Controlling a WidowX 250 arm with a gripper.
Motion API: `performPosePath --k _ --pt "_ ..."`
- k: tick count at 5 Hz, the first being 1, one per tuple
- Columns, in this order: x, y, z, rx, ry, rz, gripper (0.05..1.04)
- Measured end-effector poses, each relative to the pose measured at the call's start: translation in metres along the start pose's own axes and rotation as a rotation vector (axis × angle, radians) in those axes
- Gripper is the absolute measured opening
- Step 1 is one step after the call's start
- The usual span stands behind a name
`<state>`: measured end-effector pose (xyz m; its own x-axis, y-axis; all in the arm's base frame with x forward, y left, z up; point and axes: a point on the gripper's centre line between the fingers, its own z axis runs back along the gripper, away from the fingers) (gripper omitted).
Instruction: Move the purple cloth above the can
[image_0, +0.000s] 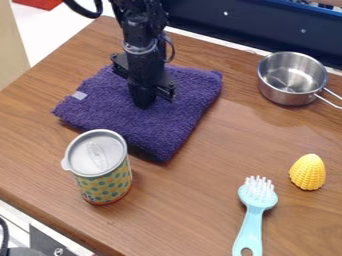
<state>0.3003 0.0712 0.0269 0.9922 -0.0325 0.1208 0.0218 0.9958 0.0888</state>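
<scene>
My gripper (143, 102) hangs down from the top edge with its tip at the middle of the purple cloth (157, 130). How its fingers stand, and whether they hold any of the cloth, I cannot tell. The cloth lies folded and flat on the wooden surface, with a small pale tag at its left side. Just in front of the cloth's lower left edge stands the can (103, 172), upright, with a silver lid and a green, yellow and orange dotted side.
A steel saucepan (292, 95) stands at the back right, its handle toward the right edge. A yellow corn-like toy (308, 172) and a light blue brush (253, 220) lie at the front right. A dark blue panel (227, 22) runs along the back.
</scene>
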Motion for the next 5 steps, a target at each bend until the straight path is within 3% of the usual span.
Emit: performPosePath --k 1,3,4,5 --pt "0.007 0.0 0.009 -0.033 0.029 0.048 0.195" --pt "0.021 -0.001 0.032 -0.093 0.051 0.058 0.722" --pt "0.018 -0.014 0.032 -0.066 0.079 -0.002 0.974" --pt "0.026 -0.041 0.037 -0.075 -0.002 -0.022 1.001"
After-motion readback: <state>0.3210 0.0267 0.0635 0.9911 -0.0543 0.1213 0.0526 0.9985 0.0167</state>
